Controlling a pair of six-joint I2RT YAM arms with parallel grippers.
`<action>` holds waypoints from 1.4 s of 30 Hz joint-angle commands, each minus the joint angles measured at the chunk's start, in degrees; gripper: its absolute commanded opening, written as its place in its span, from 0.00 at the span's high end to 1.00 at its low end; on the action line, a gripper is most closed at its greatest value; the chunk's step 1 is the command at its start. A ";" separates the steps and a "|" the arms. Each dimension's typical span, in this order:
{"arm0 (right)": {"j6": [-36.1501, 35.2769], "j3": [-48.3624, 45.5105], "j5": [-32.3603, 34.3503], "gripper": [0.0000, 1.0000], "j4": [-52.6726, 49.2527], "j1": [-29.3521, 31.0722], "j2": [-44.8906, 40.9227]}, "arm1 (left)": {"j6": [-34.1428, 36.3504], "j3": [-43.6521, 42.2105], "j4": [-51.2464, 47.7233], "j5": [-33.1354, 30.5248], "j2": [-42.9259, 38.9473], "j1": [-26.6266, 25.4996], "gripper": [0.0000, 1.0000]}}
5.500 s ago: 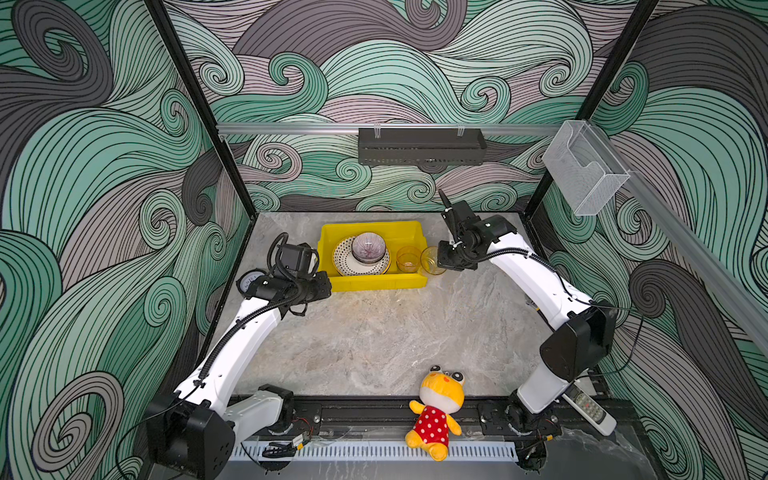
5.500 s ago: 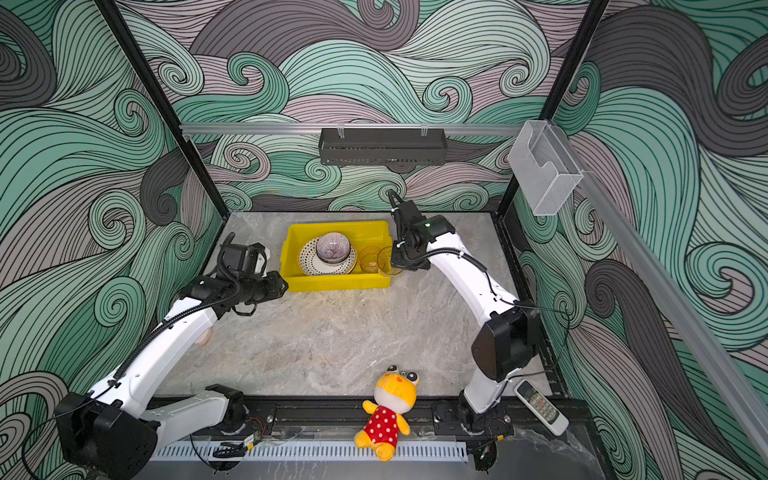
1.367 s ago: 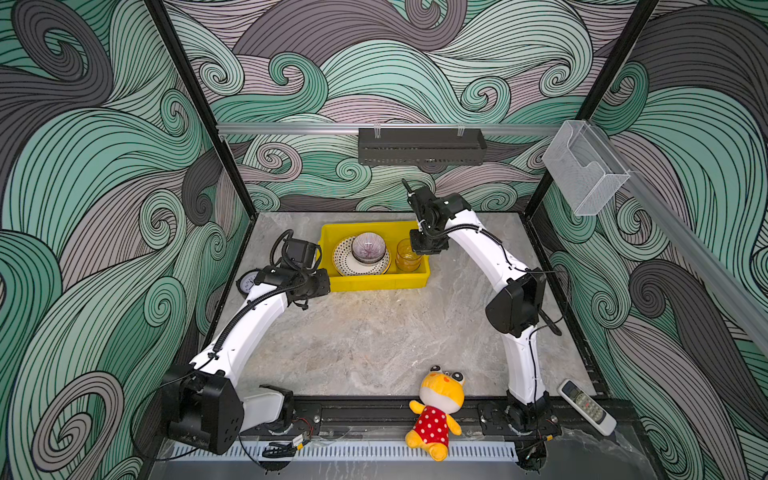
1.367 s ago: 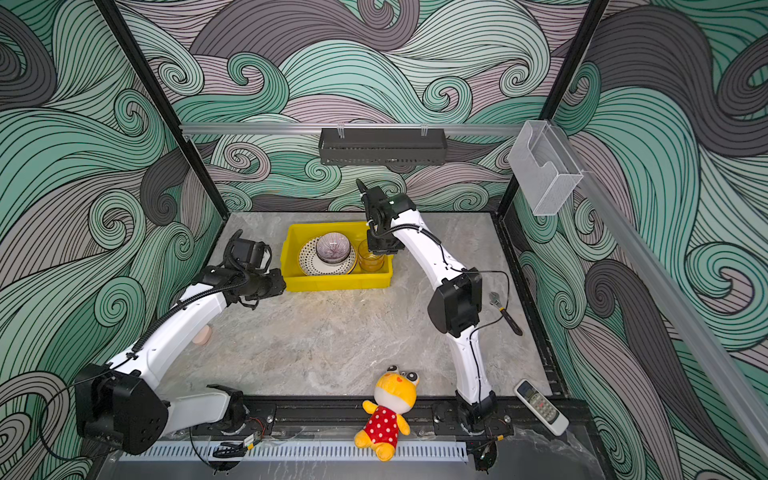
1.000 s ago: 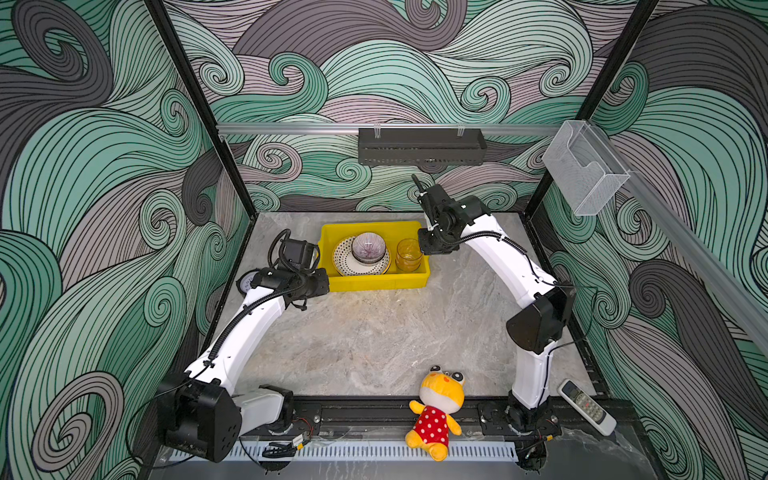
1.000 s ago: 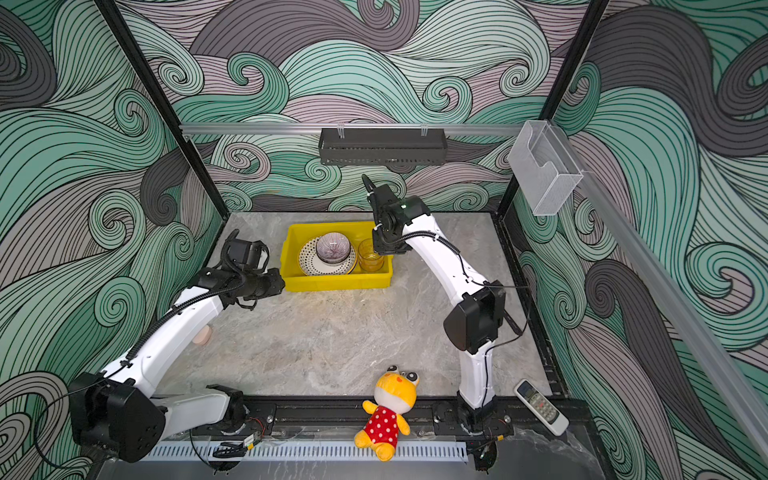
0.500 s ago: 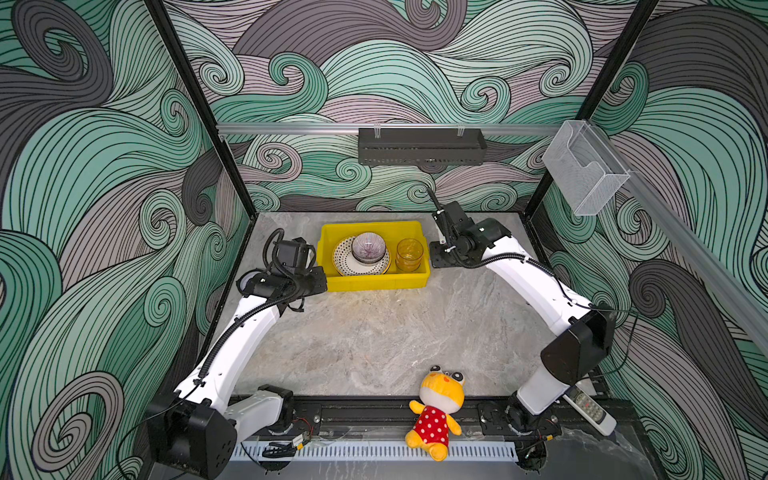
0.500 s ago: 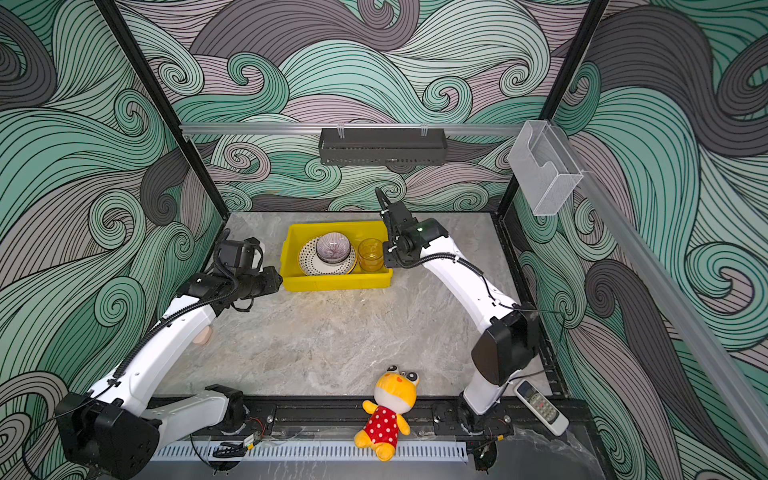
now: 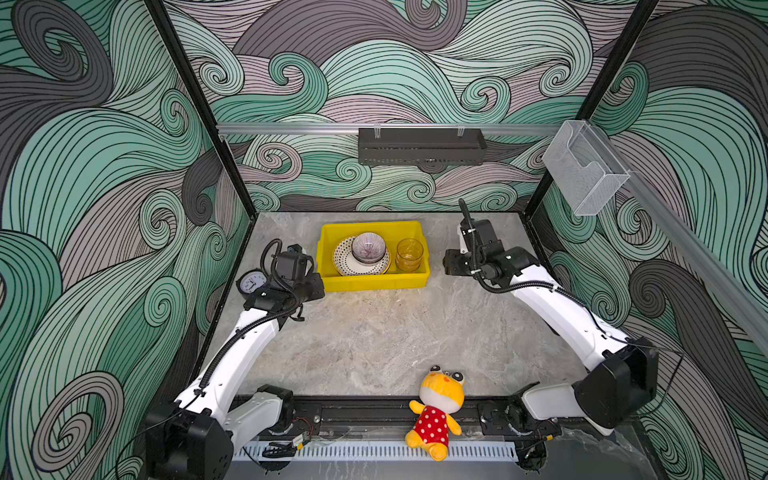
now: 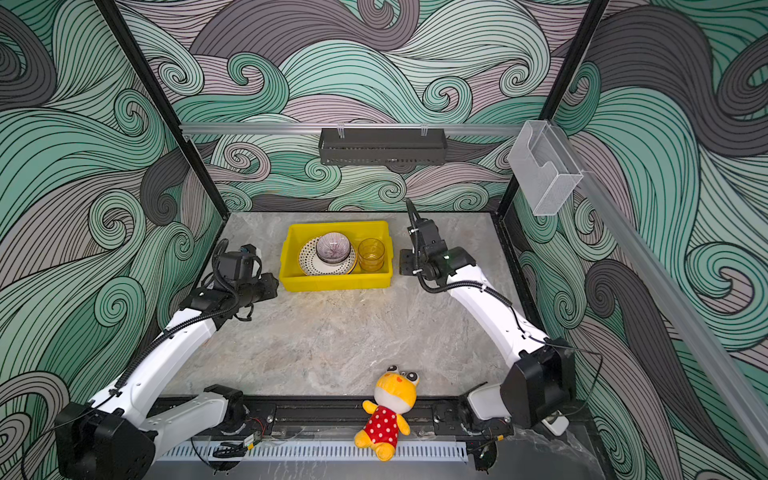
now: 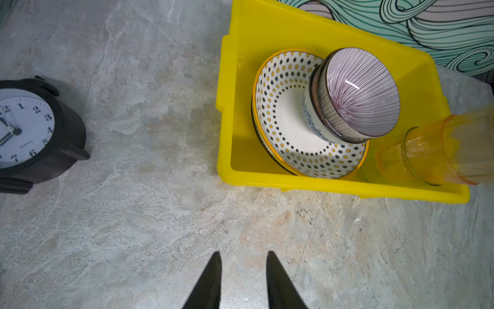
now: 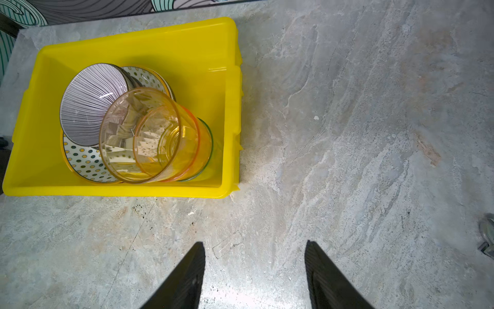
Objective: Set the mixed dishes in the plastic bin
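Bright yellow bin (image 9: 374,281). White plate (image 11: 288,128), yellow-and-dark dots, yellow rim. Lilac bowl (image 11: 361,91) with fine dark radiating stripes. Translucent amber cups (image 12: 160,139). Grey marbled counter (image 9: 374,340). Black clock (image 11: 26,131), white face, black numerals.

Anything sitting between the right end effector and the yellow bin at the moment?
Nothing: only bare marble tabletop separates the right end effector from the yellow bin, clearest in the right wrist view.
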 commanded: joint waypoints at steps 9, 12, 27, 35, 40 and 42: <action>-1.12 -13.30 6.90 0.20 15.13 -2.46 -9.98 | -1.61 -2.61 8.46 -2.89 1.04 0.32 0.68; -1.09 -15.47 8.28 0.17 16.64 -3.57 -11.50 | -1.89 -2.44 9.45 -3.24 2.60 0.32 0.68; -12.39 -26.66 13.76 0.10 29.70 -8.57 -13.66 | 5.45 -2.82 16.53 -17.50 8.33 0.49 0.61; -14.73 -32.37 14.79 0.09 36.87 -14.95 -11.52 | 12.16 -8.06 26.53 -23.46 8.07 1.45 0.61; -15.91 -35.61 12.25 0.09 43.09 -17.66 -9.10 | 15.93 -11.40 31.96 -24.32 9.08 1.90 0.61; -16.55 -36.52 12.72 0.09 44.37 -18.57 -8.36 | 17.10 -12.53 33.50 -25.51 9.69 2.14 0.61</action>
